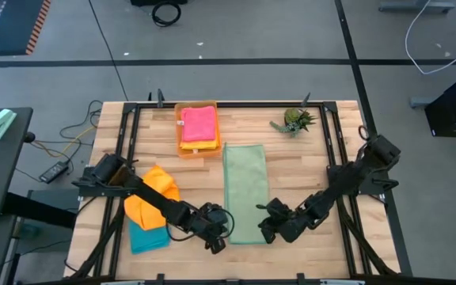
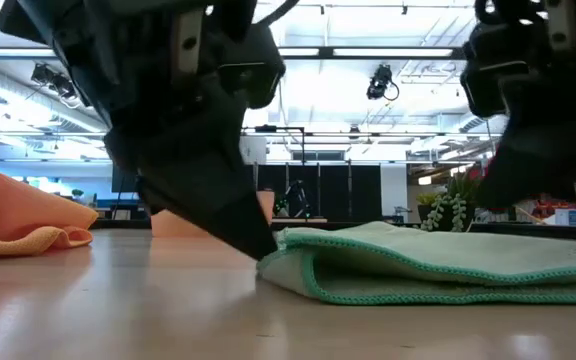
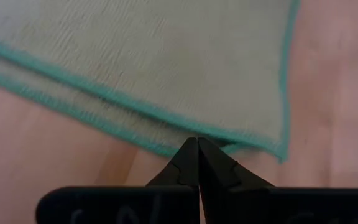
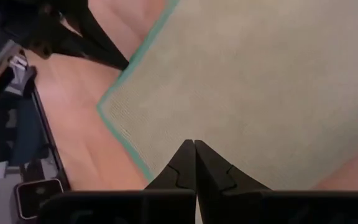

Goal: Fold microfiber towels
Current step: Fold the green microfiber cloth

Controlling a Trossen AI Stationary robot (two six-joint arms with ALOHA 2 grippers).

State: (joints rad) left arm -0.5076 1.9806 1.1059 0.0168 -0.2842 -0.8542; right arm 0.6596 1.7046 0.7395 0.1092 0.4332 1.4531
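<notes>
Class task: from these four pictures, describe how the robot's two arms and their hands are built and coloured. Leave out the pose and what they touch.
Both arms are dark, nearly black, made of jointed, blocky segments, with thin black cables looping beside the wrists. The left hand and the right hand each end in two matte black fingers that taper to a sharp point, with a stepped notch along the inner edge. No markings are legible.

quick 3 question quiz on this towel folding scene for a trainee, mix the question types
1. True or false: the sage green towel lies folded lengthwise in the middle of the table.
2. Which towel lies on the orange tray? A) teal B) pink C) yellow
3. Fill in: both end effectors are ____ at the green towel's near corners.

Key
1. True.
2. B, the pink towel.
3. Shut: the left end effector and right end effector each have fingers pressed together.
</notes>
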